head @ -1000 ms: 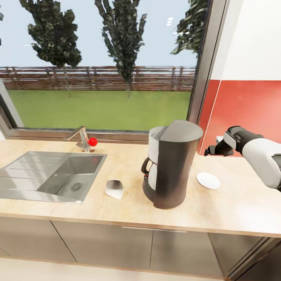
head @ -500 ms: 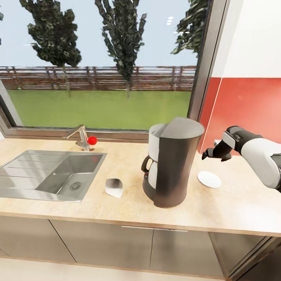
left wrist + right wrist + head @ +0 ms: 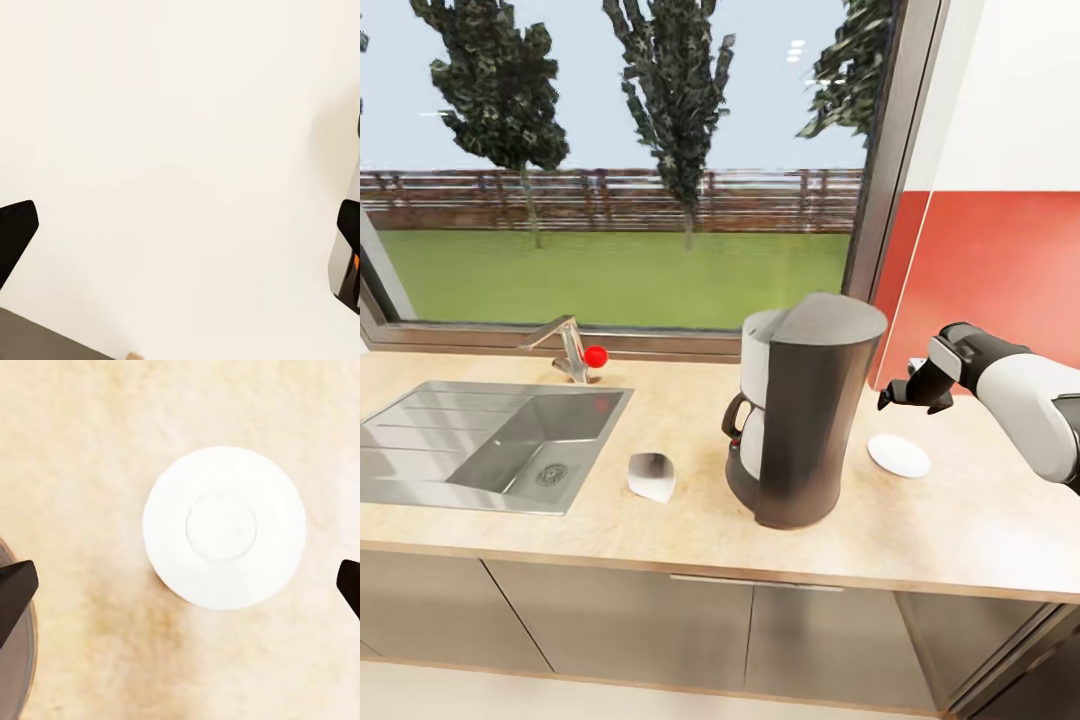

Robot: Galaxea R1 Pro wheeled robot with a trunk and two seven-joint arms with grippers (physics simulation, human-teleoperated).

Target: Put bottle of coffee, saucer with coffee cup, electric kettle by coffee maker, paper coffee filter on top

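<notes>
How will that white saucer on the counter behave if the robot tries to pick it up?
The saucer lies flat on the countertop, so its low rim probably offers little to grip. It looks glazed, likely slippery and breakable. Being shallow and round, it would probably slide rather than tip if pushed.

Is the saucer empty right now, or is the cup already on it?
Empty. The saucer lies bare on the countertop beside the coffee maker, nothing on it.

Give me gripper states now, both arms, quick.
Left gripper: open, jaws wide apart, holding nothing.
Right gripper: open, empty, hanging above the saucer on the countertop.
</notes>
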